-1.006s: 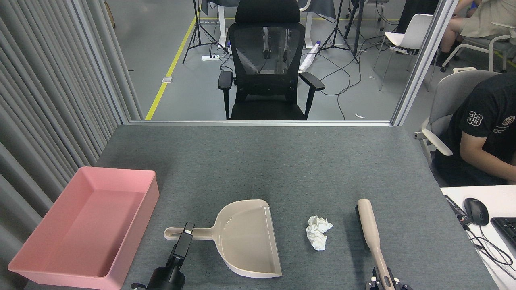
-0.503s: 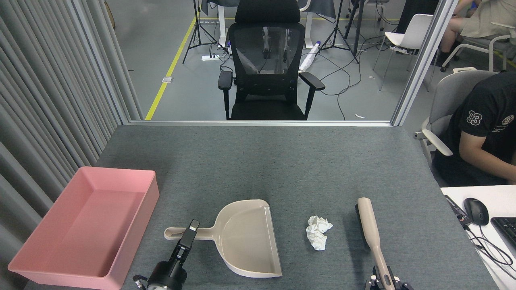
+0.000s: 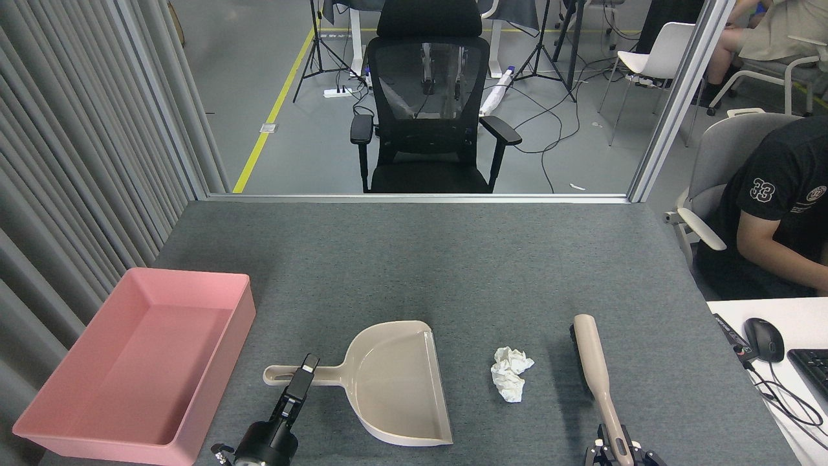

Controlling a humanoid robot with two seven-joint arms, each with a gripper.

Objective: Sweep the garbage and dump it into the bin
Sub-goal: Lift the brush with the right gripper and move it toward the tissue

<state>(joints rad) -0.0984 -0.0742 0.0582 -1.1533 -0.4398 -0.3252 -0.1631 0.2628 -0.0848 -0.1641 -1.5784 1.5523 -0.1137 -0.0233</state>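
The left gripper [image 3: 306,367] is sitting over the stem of the beige plastic dustpan's handle [image 3: 288,374], almost where it was half a second ago and a little farther right along the handle than a second ago. Its dark fingers [image 3: 301,375] are lying about half open across the handle, but whether they are clamping it cannot be told from this angle. The right gripper [image 3: 620,452], at the bottom edge, is closed around the lower end of the beige long-handled brush [image 3: 594,366], whose dark-bristled head has crept slightly up the view since a second ago.

The beige dustpan [image 3: 401,382] is lying flat on the grey felt table [image 3: 420,259] with its open mouth facing right, and its scoop is holding nothing. The crumpled white tissue-paper wad [image 3: 510,373] is resting on the table between the dustpan's mouth and the brush head, apart from both and unmoved. The large shallow pink plastic tub [image 3: 139,362] is standing at the table's left edge, well apart from the wad, and its inside is showing only bare pink floor.
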